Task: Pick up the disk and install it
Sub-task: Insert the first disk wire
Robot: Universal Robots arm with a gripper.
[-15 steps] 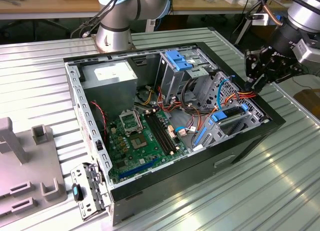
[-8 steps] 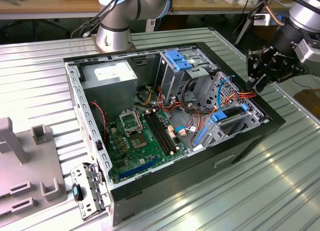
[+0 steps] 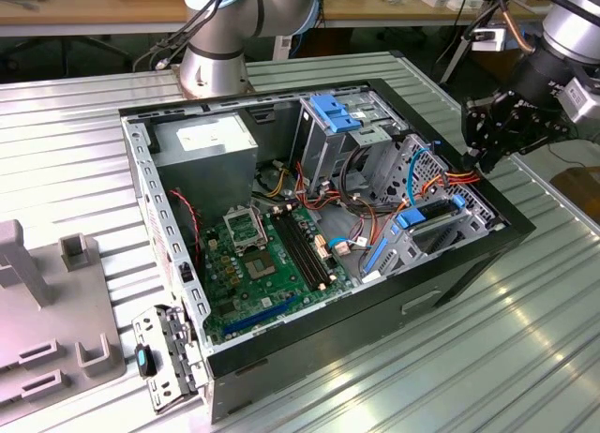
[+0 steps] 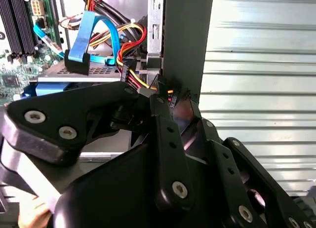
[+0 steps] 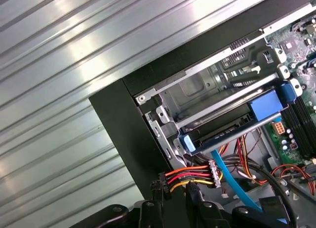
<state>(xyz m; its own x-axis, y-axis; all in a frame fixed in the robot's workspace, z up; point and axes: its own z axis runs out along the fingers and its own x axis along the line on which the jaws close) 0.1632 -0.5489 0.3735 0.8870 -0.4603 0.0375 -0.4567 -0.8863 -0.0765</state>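
Observation:
The disk (image 3: 433, 217) lies in the drive bay at the front corner of the open computer case (image 3: 141, 199), on the exterior view's right, its blue carrier rails showing. In the first wrist view the disk (image 5: 232, 127) sits flat in the metal cage, with a blue data cable (image 5: 232, 181) beside it. My gripper (image 3: 473, 159) hangs over the case wall just past that bay. It is part open at a black power connector (image 5: 159, 185) with red, orange and yellow wires. In the second wrist view the gripper (image 4: 165, 95) meets those wires at the wall's edge.
The case lies on a ribbed metal table (image 3: 469, 358). Inside are the motherboard (image 3: 262, 255), the power supply (image 3: 202, 142) and a lighter blue bracket (image 3: 333, 110) on the upper cage. A grey fixture (image 3: 47, 311) stands at the exterior view's left. A second arm's base (image 3: 216, 63) stands behind the case.

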